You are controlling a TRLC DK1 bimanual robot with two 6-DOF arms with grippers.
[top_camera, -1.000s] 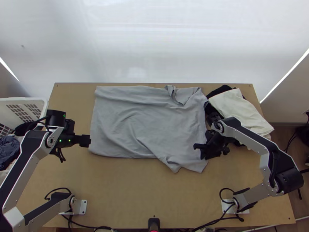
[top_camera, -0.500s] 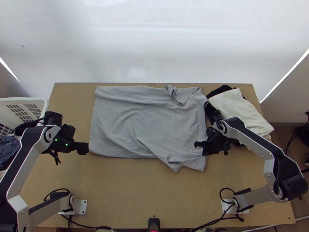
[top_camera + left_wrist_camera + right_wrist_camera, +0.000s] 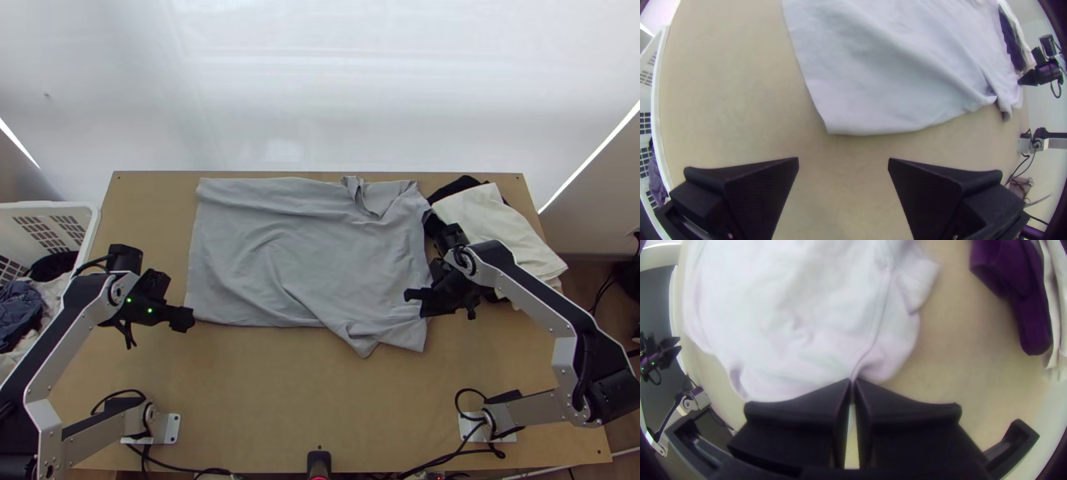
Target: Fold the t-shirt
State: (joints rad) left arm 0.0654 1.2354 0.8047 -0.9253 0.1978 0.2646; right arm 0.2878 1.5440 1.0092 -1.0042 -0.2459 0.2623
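While the grey t-shirt [image 3: 304, 256] was laid out, wrinkled but broadly spread, over the far part of the wooden bench [image 3: 280, 400], its near edge was flanked by two claws. The left claw [image 3: 843, 161] was held wide open just off the near left corner, with nothing gripped. The right claw [image 3: 852, 381] was closed on a pinch of the shirt's fabric near the right end. A fold seemed to be in preparation, with one side secured. For the next move, the free corner needed to be taken by the left claw, so that the near edge could be lifted evenly and carried across.
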